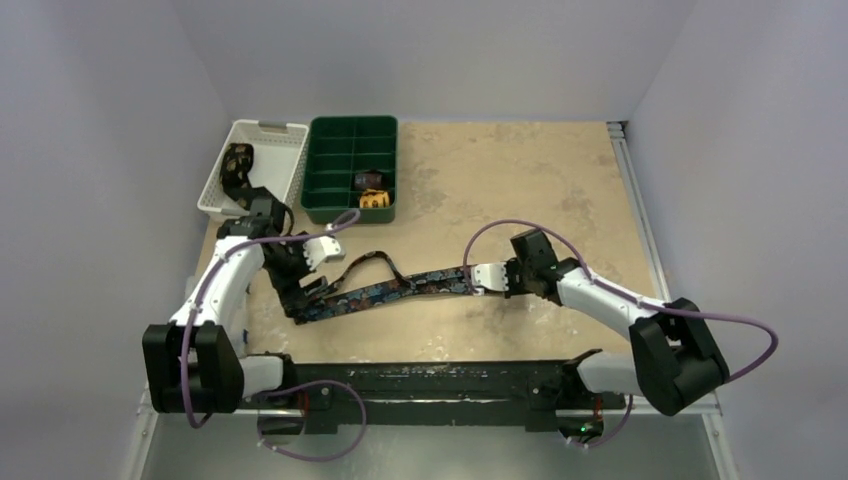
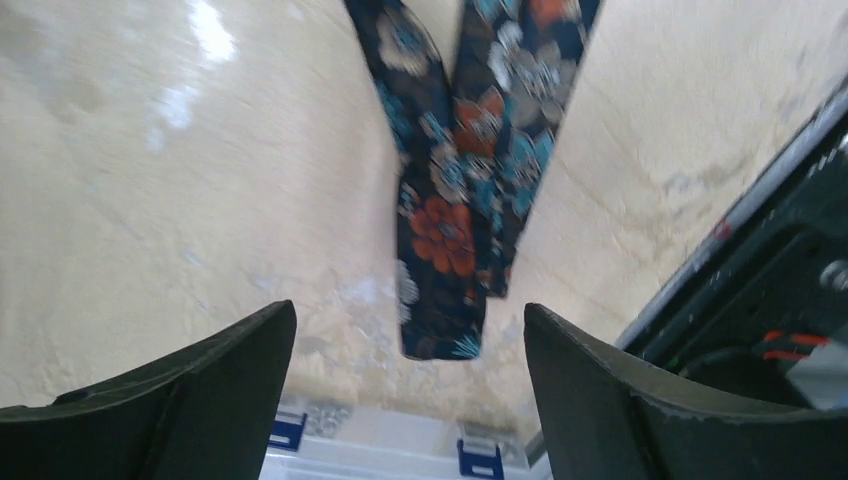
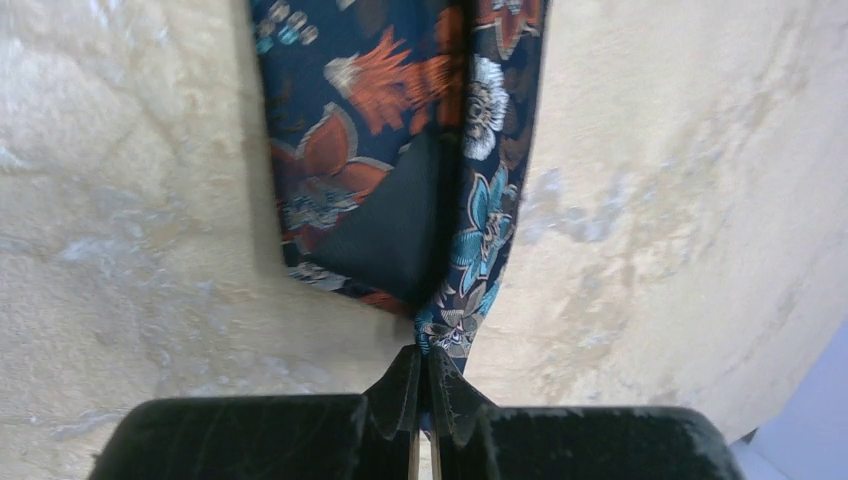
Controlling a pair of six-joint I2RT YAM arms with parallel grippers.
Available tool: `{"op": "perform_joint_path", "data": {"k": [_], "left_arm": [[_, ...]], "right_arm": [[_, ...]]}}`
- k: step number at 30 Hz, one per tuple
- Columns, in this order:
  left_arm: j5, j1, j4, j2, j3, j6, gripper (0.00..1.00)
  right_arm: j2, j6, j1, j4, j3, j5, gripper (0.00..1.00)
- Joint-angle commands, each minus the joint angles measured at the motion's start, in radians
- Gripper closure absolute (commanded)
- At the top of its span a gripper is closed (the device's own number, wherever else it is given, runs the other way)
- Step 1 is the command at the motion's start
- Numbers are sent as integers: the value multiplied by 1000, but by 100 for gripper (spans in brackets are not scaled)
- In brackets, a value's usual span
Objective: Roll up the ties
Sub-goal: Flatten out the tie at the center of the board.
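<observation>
Basket (image 1: 270, 128) at the far left held a dark-and-gold tie (image 1: 237, 165), loosely heaped; the green tray (image 1: 350, 120) beside it held what looked like two rolled ties (image 1: 371, 190). On the worktop (image 1: 520, 180) the navy floral tie (image 1: 420, 284) lay doubled over, not yet rolled, the left hand (image 2: 410, 325) spread over its left end and the right hand (image 3: 420, 385) pinching its right end. Most of the rolling seemed left to do

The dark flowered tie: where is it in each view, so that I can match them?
Top external: tie lies across the middle, between both arms.
Left wrist: tie at top centre, its end toward the open left hand.
Right wrist: tie at top centre, edge pinched by the shut right hand.
Shared landmark: the beige table beneath it.
</observation>
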Motion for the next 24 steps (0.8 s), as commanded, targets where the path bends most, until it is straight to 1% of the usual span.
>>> {"op": "perform_joint_path", "data": {"k": [1,2,3,6,7,12,15,20,24], "left_arm": [[297,50,99,20,180,-121,15],[357,42,96,17,200,-151,16],[365,11,117,17,209,-189,18],[203,-143,233,78,204,-284,29],[177,-168,242,113,210,-295,30],[54,-239,293,310,272,-399,31],[8,-263,302,385,284,-408,30],[-47,-291,309,410,227,-365,26],[-59,-292,302,398,192,-364,25]], "right_arm": [[-13,37,-2,-98,128,-89,100],[-1,40,-3,-99,137,-87,100],[10,39,-4,-104,146,-86,100],[30,65,-3,-118,174,-113,100],[30,70,-3,-125,183,-125,100],[61,109,-1,-140,214,-146,100],[124,130,2,-131,233,-147,100],[182,130,13,-141,251,-177,100],[145,142,14,-183,280,-211,100]]}}
